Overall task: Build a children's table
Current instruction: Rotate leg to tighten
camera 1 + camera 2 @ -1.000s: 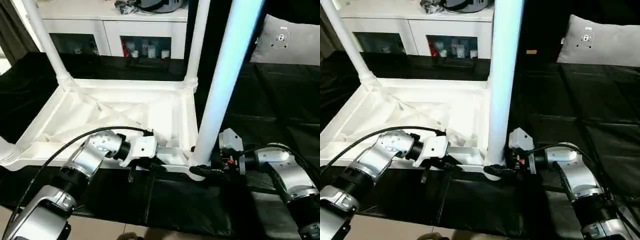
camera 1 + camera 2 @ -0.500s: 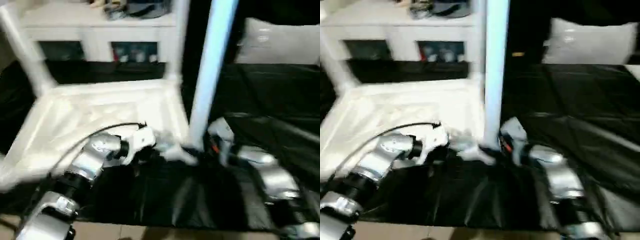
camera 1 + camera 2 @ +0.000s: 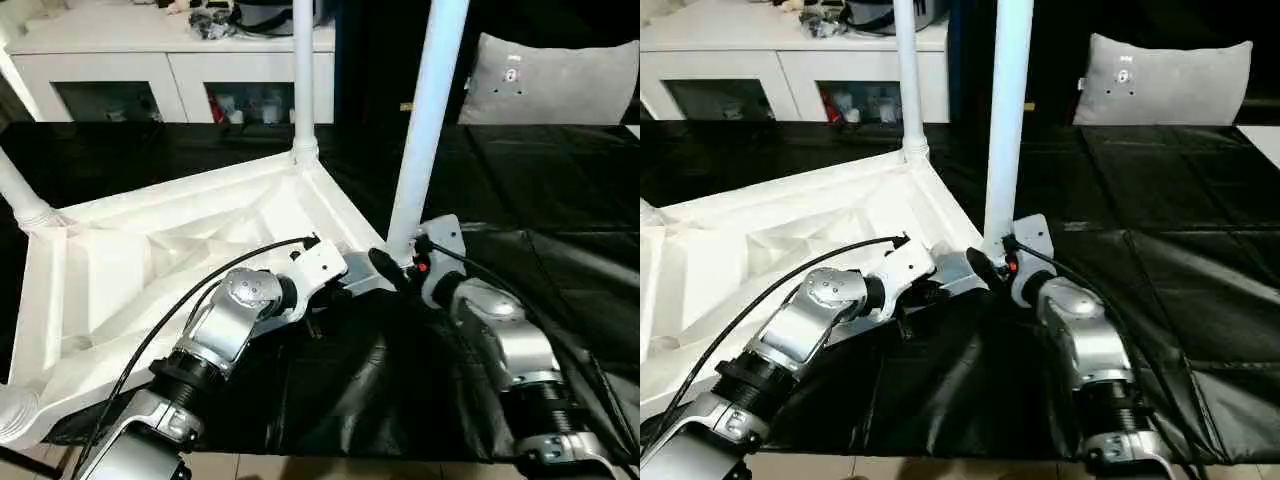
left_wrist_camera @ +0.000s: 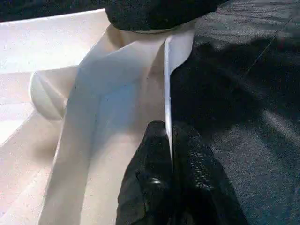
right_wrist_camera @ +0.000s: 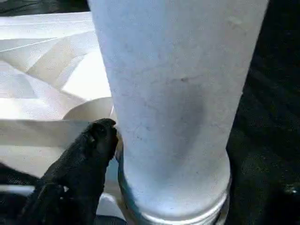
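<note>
The children's table lies upside down on the black cover, its white ribbed tabletop (image 3: 150, 260) turned at an angle to me. White legs stand up from its corner sockets: one at the near right corner (image 3: 425, 130), one at the far corner (image 3: 303, 80) and one at the left (image 3: 20, 195). My left gripper (image 4: 168, 129) is shut on the tabletop's thin near rim (image 4: 166, 70). My right gripper (image 3: 398, 265) sits at the foot of the near right leg (image 5: 178, 93). One black finger (image 5: 101, 136) is beside the leg, and the jaws stand wider than the leg.
A white cabinet (image 3: 150, 50) with glass doors runs along the back. A grey cushion (image 3: 560, 65) leans at the back right. The black cover (image 3: 560, 200) is wrinkled near my right arm. Pale floor shows past the cover's near edge (image 3: 300, 468).
The tabletop with its legs has swung round on the cover, its near right corner moving away from me, and both grippers went with it. The view itself has also shifted.
</note>
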`<state>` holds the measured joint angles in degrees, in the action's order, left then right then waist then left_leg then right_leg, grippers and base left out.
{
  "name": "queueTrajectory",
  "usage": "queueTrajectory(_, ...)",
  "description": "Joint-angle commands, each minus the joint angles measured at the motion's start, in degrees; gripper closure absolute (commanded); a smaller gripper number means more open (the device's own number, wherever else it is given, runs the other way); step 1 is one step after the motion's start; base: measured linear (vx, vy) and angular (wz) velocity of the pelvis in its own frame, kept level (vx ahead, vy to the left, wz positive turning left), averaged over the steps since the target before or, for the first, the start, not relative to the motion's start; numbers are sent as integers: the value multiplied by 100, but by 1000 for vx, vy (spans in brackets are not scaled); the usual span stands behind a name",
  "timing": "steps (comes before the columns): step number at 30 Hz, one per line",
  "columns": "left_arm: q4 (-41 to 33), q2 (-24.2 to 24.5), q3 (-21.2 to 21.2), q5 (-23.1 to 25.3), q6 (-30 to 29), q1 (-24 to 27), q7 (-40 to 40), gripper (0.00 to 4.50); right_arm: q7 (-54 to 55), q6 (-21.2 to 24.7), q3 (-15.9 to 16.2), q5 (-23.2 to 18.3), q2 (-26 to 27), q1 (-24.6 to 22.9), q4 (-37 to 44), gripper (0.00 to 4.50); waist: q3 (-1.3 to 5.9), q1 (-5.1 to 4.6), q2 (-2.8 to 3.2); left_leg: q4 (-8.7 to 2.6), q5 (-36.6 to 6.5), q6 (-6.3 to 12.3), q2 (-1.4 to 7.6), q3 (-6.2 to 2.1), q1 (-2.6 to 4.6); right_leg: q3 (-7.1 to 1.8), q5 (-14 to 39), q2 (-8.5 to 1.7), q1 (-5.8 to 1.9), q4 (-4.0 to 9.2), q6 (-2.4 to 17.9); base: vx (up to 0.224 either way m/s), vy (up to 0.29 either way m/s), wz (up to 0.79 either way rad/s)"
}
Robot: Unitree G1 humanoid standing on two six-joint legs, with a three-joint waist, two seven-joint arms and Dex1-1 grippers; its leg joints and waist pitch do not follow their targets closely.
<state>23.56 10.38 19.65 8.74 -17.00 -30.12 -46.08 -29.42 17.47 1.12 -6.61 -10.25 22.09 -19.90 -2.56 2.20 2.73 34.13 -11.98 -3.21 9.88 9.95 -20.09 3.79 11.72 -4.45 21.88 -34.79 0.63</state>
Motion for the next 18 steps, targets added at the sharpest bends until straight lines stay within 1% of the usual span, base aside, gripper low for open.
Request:
queueTrajectory(1,265,25,117,154,61,-16,194,450,-275,15,305,-107,59,-89,76,55,260,31,-59,-471,-1296,245,292,-124,-31,-294,1793,-430,-200,547,1043,0,0,0)
queueTrajectory(2,303,65,98,136,221,-19,139,450,-382,-39,282,-117,-50,-130,109,49,255,40,0,-476,-1332,229,289,-134,-27,-290,1876,-436,-197,552,1047,0,0,0)
queueTrajectory(3,352,138,78,90,370,-27,3,450,-593,-204,279,-100,-251,-208,172,31,250,41,-32,-477,-1369,218,287,-136,-35,-281,1938,-425,-214,574,993,0,0,0)
queueTrajectory(4,418,230,78,53,603,-38,-161,450,-898,-333,284,-125,-486,-304,274,31,249,57,-43,-472,-1389,246,282,-125,-28,-284,1993,-423,-206,597,959,0,0,0)
queueTrajectory(5,523,361,87,-9,751,-59,-403,450,-1420,-494,275,-211,-824,-455,469,10,259,103,-36,-452,-1389,292,287,-116,-2,-302,1956,-431,-204,588,945,0,0,0)
queueTrajectory(6,549,392,98,-8,755,-66,-442,450,-1542,-511,269,-240,-898,-489,519,10,255,112,-50,-464,-1299,362,285,-122,-59,-298,1875,-429,-238,568,936,0,0,0)
queueTrajectory(7,581,449,137,14,888,-72,-520,450,-1714,-527,297,-254,-1014,-535,585,4,272,131,-32,-452,-1228,386,287,-121,-51,-295,1799,-435,-240,556,945,0,0,0)
queueTrajectory(8,613,514,186,46,1072,-77,-607,450,-1896,-540,337,-261,-1140,-582,652,4,267,126,-46,-455,-1125,454,282,-133,-83,-282,1698,-430,-258,556,961,0,0,0)
queueTrajectory(9,613,588,212,-13,1228,-63,-836,450,-2134,-556,354,-288,-1313,-624,697,4,279,132,-24,-442,-1021,487,280,-132,-88,-279,1584,-434,-263,542,990,0,0,0)
queueTrajectory(11,652,717,277,-86,1479,-59,-1165,450,-2494,-645,338,-326,-1575,-639,705,4,304,131,-31,-415,-897,533,286,-124,-81,-272,1379,-433,-265,514,1090,0,0,0)
queueTrajectory(12,681,851,374,-139,1720,-51,-1496,450,-2733,-846,319,-283,-1793,-575,611,4,307,141,-21,-411,-823,566,300,-119,-72,-269,1229,-423,-245,502,1168,0,0,0)
queueTrajectory(13,681,851,374,-139,1720,-51,-1496,450,-2733,-846,319,-283,-1793,-575,611,4,320,147,-25,-399,-788,574,305,-116,-72,-270,1125,-428,-251,486,1203,0,0,0)
queueTrajectory(14,696,956,439,-219,1907,-41,-1849,450,-2992,-1001,334,-309,-1989,-514,544,4,326,166,-14,-391,-688,603,316,-109,-65,-268,900,-423,-241,455,1300,0,0,0)
queueTrajectory(15,696,956,439,-219,1907,-41,-1849,450,-2992,-1001,334,-309,-1989,-514,544,4,337,177,-12,-379,-604,639,317,-106,-75,-262,677,-415,-254,419,1379,0,0,0)
queueTrajectory(16,712,1016,478,-270,1988,-47,-2068,450,-3170,-1051,351,-359,-2083,-489,539,4,338,181,-25,-377,-577,662,321,-101,-77,-263,571,-413,-253,410,1414,0,0,0)
queueTrajectory(17,729,1118,552,-289,2131,-63,-2322,450,-3397,-1123,384,-409,-2183,-452,527,4,339,198,-9,-370,-543,707,332,-95,-68,-261,419,-411,-244,390,1488,0,0,0)
queueTrajectory(18,735,1155,580,-290,2183,-70,-2405,450,-3469,-1153,397,-418,-2214,-438,519,4,350,229,-14,-353,-516,749,337,-98,-71,-258,303,-420,-258,364,1532,0,0,0)
